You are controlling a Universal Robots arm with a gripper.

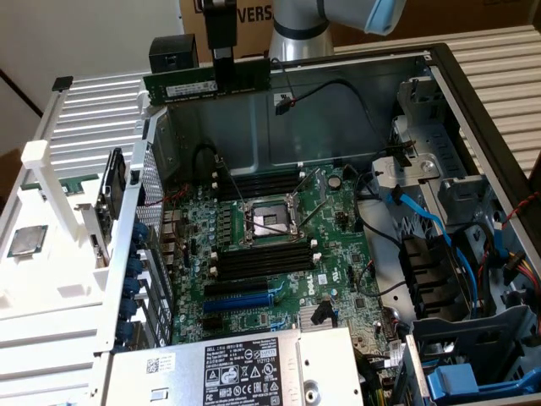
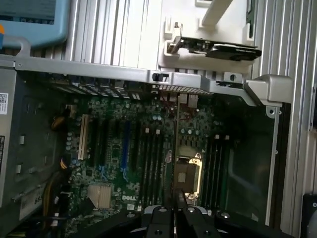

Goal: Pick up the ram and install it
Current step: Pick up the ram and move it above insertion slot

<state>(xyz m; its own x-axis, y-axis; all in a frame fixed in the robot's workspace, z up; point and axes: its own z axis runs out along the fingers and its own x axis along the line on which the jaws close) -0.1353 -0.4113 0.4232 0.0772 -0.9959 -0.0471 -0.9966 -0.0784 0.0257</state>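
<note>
Ram hangs level at the exterior view's upper left, its broad face towards us, above the rear wall of the open computer case and clear of everything below.

Starting at the exterior view's left, we see a white rack with a square silver processor chip lying on it, well apart from the work. Next comes the gripper. Its dark fingers reach down over the ram's top edge close to its middle, with the jaws drawn in narrow and pinching the board through its thickness. In the wrist view the gripper looks down on the board below, and we take the thin line running away between its fingers for the ram seen edge-on.

Further right, the motherboard lies flat in the case. Its processor socket sits between two banks of black memory slots, which look empty as far as we can tell. Farthest right are the drive bays and blue cables.

We judge the ram light and stiff but fragile. The place to hold it is the long top edge near the middle, off the chips and the contact edge, so it stays level. Its slim, smooth faces could twist in so narrow a pinch.
</note>
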